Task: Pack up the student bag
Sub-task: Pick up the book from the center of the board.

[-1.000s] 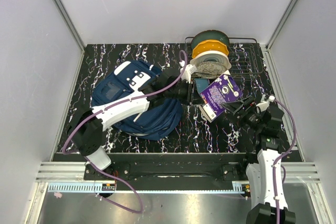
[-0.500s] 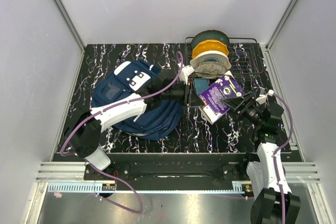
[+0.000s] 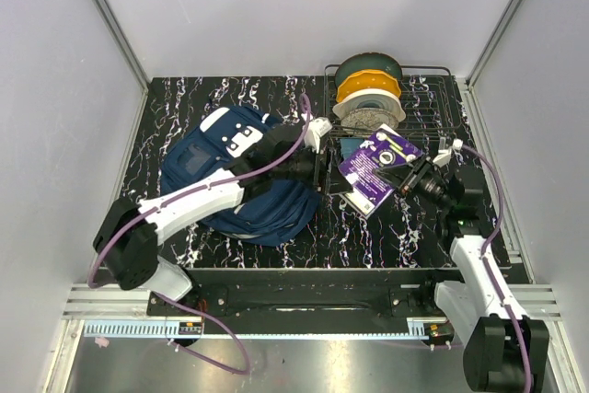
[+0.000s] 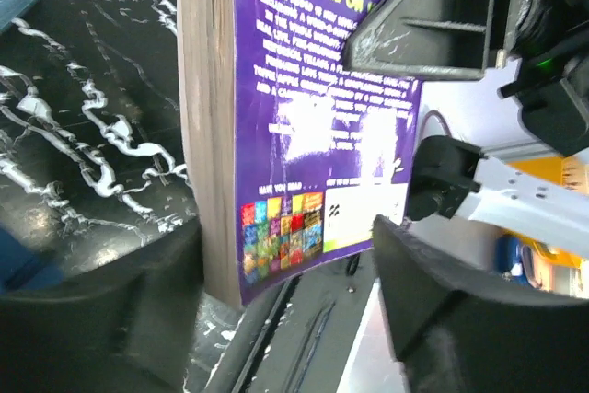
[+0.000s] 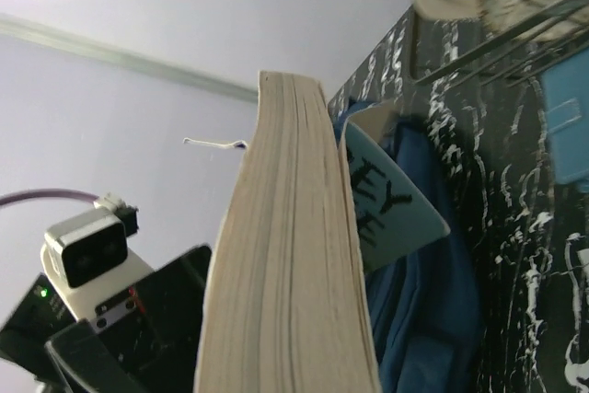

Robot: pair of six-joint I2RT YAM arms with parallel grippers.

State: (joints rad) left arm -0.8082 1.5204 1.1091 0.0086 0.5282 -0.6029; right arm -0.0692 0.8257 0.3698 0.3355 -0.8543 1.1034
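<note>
Student bag (image 3: 195, 159) clearest overhead; L wrist cam shows L tool (image 4: 285, 260) spread, R tool (image 3: 403, 175) pinching book (image 4: 313, 117).

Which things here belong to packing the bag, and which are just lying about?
In the job: student bag; purple book, held by the right gripper; left gripper, open around the book's corner; light blue book, probably.
Lying about: wire rack; three dishes on it.

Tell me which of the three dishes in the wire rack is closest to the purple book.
The white dish with grey at its front; the orange dish and dark green dish sit behind it, farther from the purple book.
</note>
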